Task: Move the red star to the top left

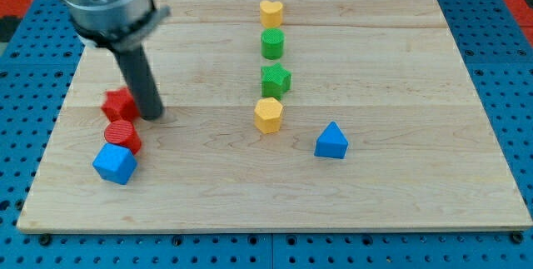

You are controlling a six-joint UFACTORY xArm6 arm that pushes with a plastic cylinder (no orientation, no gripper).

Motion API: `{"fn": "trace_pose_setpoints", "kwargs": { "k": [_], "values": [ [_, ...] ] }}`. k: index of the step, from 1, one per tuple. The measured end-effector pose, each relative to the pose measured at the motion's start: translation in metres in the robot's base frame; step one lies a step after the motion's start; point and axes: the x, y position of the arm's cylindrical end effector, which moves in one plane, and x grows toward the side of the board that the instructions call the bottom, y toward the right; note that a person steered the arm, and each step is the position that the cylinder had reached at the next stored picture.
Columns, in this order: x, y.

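- My arm carries no jaws at all, so there is nothing to report as released or clenched; it ends in a dark rod, and my tip rests on the wooden counter in the left part of the view.
- The red star lies just to the view's left of my tip, touching or very nearly touching the rod; I cannot tell which.
- That places the red star at the counter's left side, about halfway between the view's top and bottom, well short of the top left corner.
- Right below the star sits a red cylinder, and just below that a blue cube; these three form a tight cluster, each close against the next.
- Near the counter's middle a column of four blocks runs from top to bottom: a yellow heart, a green cylinder, a green star and a yellow hexagon.
- A blue triangle lies to the lower right of the yellow hexagon, apart from it.
- The counter sits on a blue pegboard dotted with holes.
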Motion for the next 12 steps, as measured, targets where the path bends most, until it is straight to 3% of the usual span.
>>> {"fn": "trace_pose_setpoints", "kwargs": {
  "k": [1,2,4,6,9,10,11,12],
  "values": [
    [0.017,0.015],
    [0.046,-0.006],
    [-0.036,-0.061],
    [-0.143,-0.064],
    [-0.139,-0.068],
    [-0.119,-0.108],
    [-0.131,-0.124],
    [-0.171,-0.122]
  ]
}}
